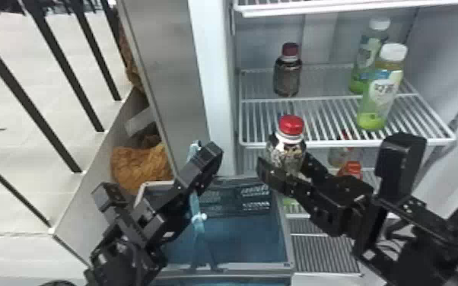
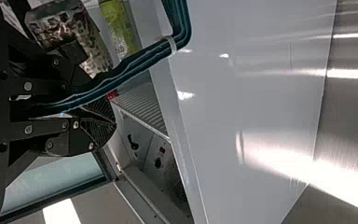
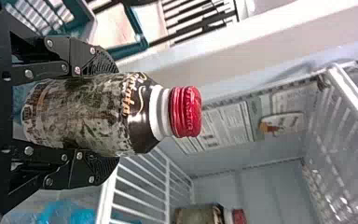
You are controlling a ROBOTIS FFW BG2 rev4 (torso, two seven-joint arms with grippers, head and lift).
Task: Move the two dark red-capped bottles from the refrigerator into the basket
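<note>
Ribbed white wire shelving [image 1: 348, 143] runs across the pale, smooth-walled refrigerator interior, with a brushed-metal panel [image 1: 163, 49] to its left in the head view. Your right end effector [image 1: 286, 164] holds one dark bottle [image 1: 286, 154]; in your right wrist view, two black fingers with ridged pads [image 3: 101, 63] press opposite sides of its mottled, cylindrical body. Its grooved red cap [image 1: 291, 124] sits above a white neck ring, and the bottle is held in front of the shelf's front rail. You have the second dark bottle [image 1: 287, 78] standing upright on the shelf, farther back. Two tapered clear bottles with white caps and green lower sections stand to its right. Your left end effector [image 1: 208, 159] is narrow, closed on the slender teal basket handle [image 1: 196, 207]. Below it is the rectangular, blue-teal basket [image 1: 288, 243], its rim straight-edged.
</note>
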